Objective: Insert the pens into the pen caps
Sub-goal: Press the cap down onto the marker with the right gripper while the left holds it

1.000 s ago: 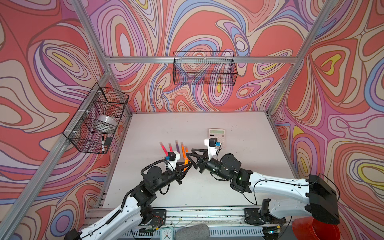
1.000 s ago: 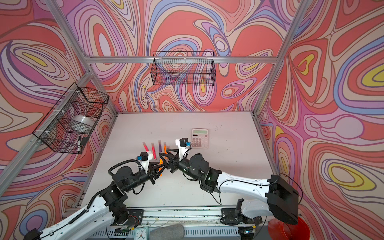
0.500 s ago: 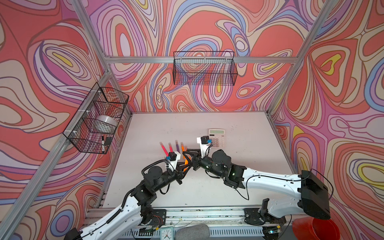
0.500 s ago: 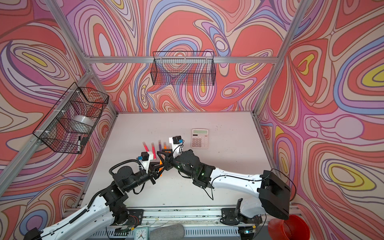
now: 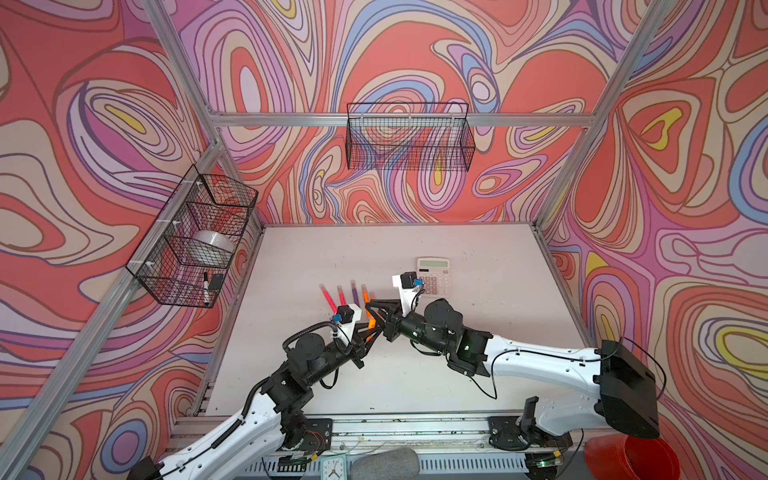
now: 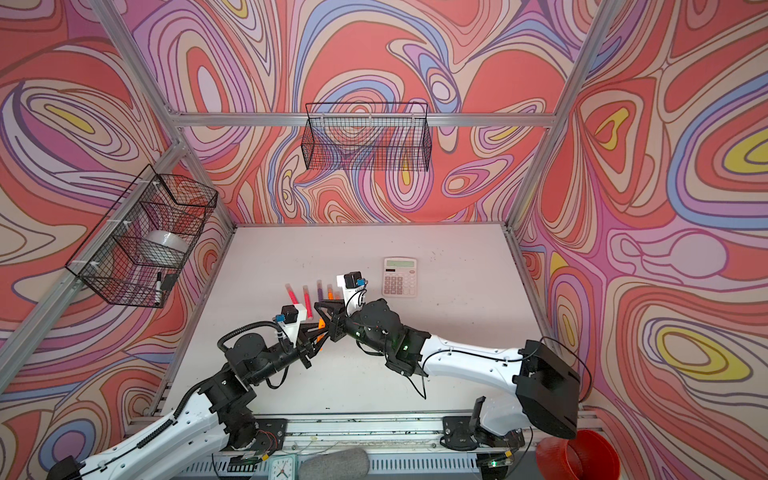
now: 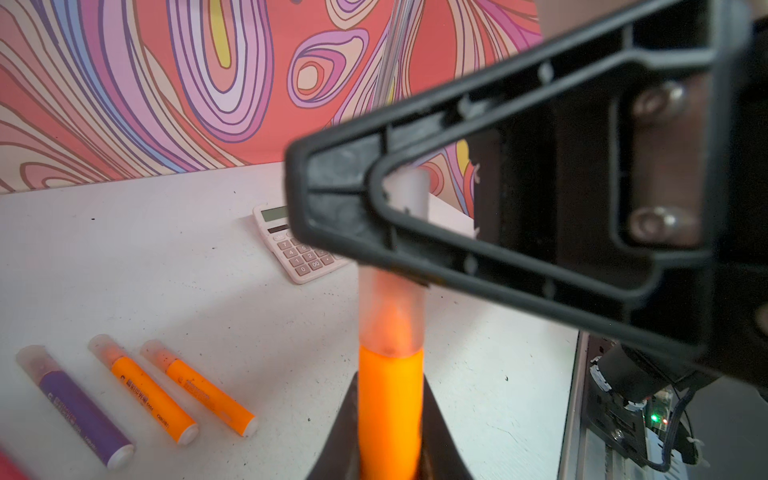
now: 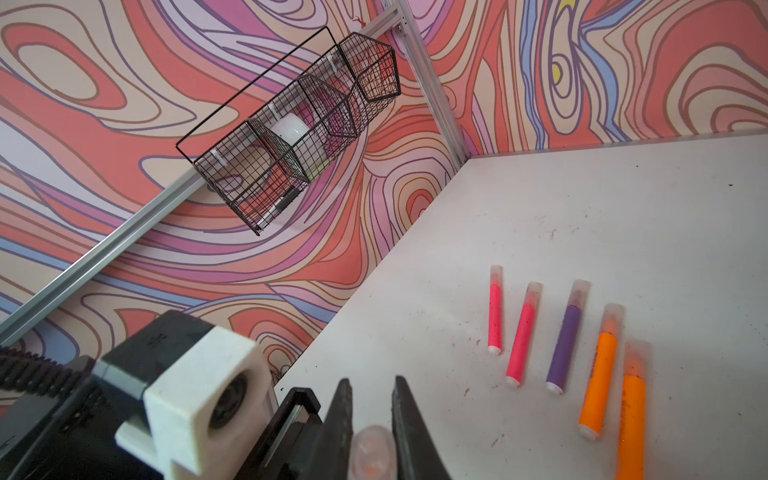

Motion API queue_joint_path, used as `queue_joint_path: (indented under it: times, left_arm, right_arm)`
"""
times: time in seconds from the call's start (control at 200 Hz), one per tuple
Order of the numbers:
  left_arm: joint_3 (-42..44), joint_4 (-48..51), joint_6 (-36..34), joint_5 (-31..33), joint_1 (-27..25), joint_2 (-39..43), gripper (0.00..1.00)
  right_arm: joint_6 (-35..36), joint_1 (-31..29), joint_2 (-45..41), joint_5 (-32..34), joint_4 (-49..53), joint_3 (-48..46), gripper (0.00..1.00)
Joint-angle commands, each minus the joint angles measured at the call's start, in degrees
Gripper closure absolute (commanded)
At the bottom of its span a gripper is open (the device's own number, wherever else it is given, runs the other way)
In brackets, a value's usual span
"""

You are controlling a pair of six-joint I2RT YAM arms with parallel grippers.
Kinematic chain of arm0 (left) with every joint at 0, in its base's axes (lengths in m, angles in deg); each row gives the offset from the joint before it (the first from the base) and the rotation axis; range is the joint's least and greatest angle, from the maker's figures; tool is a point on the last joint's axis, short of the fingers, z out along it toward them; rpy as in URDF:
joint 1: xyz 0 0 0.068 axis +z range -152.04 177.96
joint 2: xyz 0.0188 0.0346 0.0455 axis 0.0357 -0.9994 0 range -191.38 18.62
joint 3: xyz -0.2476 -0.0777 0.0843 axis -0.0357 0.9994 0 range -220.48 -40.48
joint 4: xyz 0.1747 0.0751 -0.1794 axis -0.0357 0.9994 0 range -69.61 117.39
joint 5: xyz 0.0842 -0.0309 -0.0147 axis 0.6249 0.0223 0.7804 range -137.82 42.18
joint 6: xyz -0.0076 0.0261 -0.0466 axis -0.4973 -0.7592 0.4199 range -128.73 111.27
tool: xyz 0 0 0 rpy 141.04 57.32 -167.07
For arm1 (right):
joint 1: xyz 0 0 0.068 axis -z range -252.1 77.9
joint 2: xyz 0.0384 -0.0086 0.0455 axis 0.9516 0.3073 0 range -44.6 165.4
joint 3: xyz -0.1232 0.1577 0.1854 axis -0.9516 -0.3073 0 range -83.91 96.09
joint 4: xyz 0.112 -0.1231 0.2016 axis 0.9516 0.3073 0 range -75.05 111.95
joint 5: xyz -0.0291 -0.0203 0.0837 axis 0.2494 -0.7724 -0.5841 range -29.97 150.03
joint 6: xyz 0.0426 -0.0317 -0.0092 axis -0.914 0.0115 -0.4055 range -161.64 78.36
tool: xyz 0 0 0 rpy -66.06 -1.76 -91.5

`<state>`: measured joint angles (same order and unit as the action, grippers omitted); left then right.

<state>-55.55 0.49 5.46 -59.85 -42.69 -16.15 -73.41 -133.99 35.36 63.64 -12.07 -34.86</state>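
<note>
Wire basket [image 5: 191,245] on the left wall, in three parts: keeps a white tape roll [image 5: 212,243] in the middle part. Keeps a black-and-white marker [image 5: 205,286] in the part nearest to the robot, beside a small dark thing, too small to name. On the back wall, a long wire basket [image 5: 409,137]. Off the table, at the right near corner, a red bucket [image 5: 623,457].

Below, a pale table [image 5: 478,374] with small dark specks, closed in by walls of red, pink and lilac swirls on a metal frame. Toward the back, a calculator [image 5: 434,276]. To its left, flat in a row, each with a pale cap on: two pink pens [image 8: 495,309], a purple pen [image 8: 567,336], two orange pens [image 8: 602,370].

Left gripper [image 7: 390,386]: presses together on the body of a third orange pen [image 7: 390,436], over the table near this row. Over the tip of it, a pen cap [image 7: 392,311], orange showing through. Right gripper [image 8: 372,384]: clamps tight on that cap from the opposite side.
</note>
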Motion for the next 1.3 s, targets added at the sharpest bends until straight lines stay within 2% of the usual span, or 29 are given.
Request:
queue_joint_path:
  times: [0.0,0.255,0.451,0.841,1.162,1.292]
  left_arm:
    - [-5.9,-9.3,-3.0,8.6,0.7,1.2,1.00]
    - [-16.2,-10.9,-9.0,14.8,0.7,-2.6,1.00]
    - [-19.6,-15.3,-12.4,18.1,0.8,-3.8,1.00]
    - [-27.3,-16.1,-12.5,15.2,0.9,-6.5,1.00]
    - [-29.5,-17.5,-11.7,12.2,0.9,-7.4,1.00]
    - [-29.2,-19.2,-12.9,13.1,0.9,-7.6,1.00]
  right_arm:
    - [0.9,-1.0,-0.7,-4.7,3.8,-2.6,1.00]
    - [5.1,-4.5,1.5,-4.1,6.5,-2.2,1.00]
    - [5.7,-5.2,2.0,-3.9,6.8,-3.4,1.00]
    - [5.6,-5.9,4.4,-4.4,6.7,-5.4,1.00]
    - [3.6,-6.0,6.2,-5.3,8.8,-8.2,1.00]
    - [3.6,-6.9,5.8,-6.1,10.1,-9.1,1.00]
